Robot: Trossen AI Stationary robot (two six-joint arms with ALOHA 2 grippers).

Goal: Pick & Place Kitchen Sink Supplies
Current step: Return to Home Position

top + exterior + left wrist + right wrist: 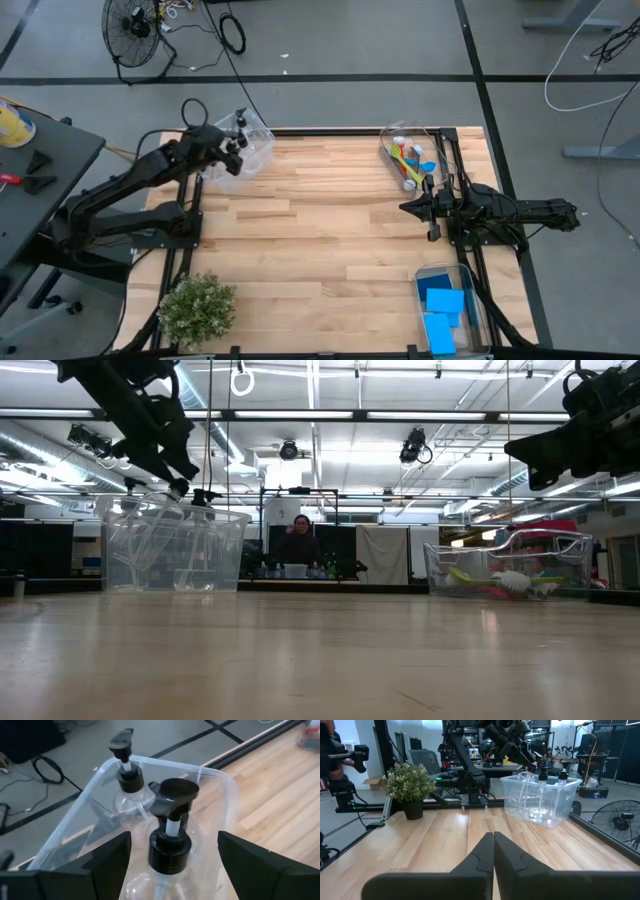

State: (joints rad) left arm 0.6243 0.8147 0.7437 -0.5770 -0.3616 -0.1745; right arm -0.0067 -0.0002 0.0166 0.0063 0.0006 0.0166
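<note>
All the supplies look binned, so the placing seems done and what remains is sending the arms home. The left gripper (237, 146) hangs over the bottle bin (231, 800) at the table's far left corner, its fingers (107, 857) spread wide on either side of a bottle (170, 827) that stands upright inside the bin, apparently touching neither side of its black pump top. A second bottle (127, 775) stands just behind it in the same bin. The brushes (408, 160) lie in the brush bin (388, 133) at the far right, and the sponges (445, 300) sit in the sponge bin (472, 290) at the near right. No supplies show on the bare table (320, 230). The right gripper (412, 207) waits above the table's right side, between those two bins, with its fingers (480, 855) pressed together and holding nothing. The next move, as I judge it, falls to the left arm: rise straight up until the fingers clear the pump tops and the bin's rim, then draw back. A sideways pull too early could catch a pump head and tip the bottle or drag the light bin.
</note>
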